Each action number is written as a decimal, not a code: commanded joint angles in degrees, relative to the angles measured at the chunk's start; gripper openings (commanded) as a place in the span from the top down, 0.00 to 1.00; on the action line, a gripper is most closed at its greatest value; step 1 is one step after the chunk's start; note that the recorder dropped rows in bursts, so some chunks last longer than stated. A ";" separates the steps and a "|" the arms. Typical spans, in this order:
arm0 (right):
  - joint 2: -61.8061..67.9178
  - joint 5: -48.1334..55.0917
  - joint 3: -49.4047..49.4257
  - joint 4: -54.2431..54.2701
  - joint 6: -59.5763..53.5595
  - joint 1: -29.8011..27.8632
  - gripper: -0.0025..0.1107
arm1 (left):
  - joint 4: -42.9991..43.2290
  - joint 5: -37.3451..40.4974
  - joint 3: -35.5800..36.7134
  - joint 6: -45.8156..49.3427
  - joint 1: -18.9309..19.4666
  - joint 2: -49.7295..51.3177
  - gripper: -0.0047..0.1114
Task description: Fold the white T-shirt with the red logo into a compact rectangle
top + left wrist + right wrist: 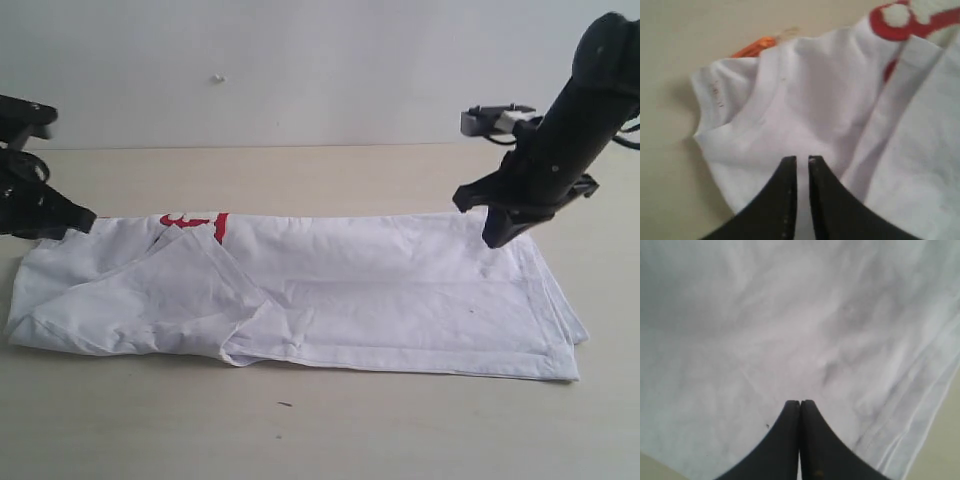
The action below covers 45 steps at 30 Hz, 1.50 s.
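Note:
The white T-shirt (380, 290) lies folded into a long band across the table, with a sleeve flap turned over its left part. A piece of the red logo (195, 222) peeks out at the far edge, left of centre. My left gripper (85, 222) sits at the shirt's far left corner; in the left wrist view its jaws (802, 159) stand a narrow crack apart over the white T-shirt (810, 100), near the red logo (905, 25) and an orange tag (757, 46). My right gripper (497, 238) hangs shut and empty just above the shirt's right end (790, 315).
The beige table (330, 430) runs wide in front of the shirt and behind it, up to a pale wall (300, 70). The shirt's layered hem (920, 405) lies by the right gripper (800, 402).

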 commanded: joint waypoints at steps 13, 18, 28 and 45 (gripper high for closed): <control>-8.49 -1.51 -0.45 2.18 -0.27 0.02 0.98 | -34.65 7.66 -9.33 24.45 17.31 13.10 0.54; -8.49 -5.28 -0.45 2.43 -0.70 0.02 0.98 | -36.61 9.99 -15.11 26.46 17.67 18.70 0.54; -8.49 -5.68 -0.45 3.52 -1.54 0.02 0.98 | -38.14 17.12 -21.77 25.41 20.68 23.34 0.53; -8.49 -4.37 -0.45 5.76 -2.86 0.02 0.98 | -39.76 23.20 -17.29 27.36 22.39 24.58 0.39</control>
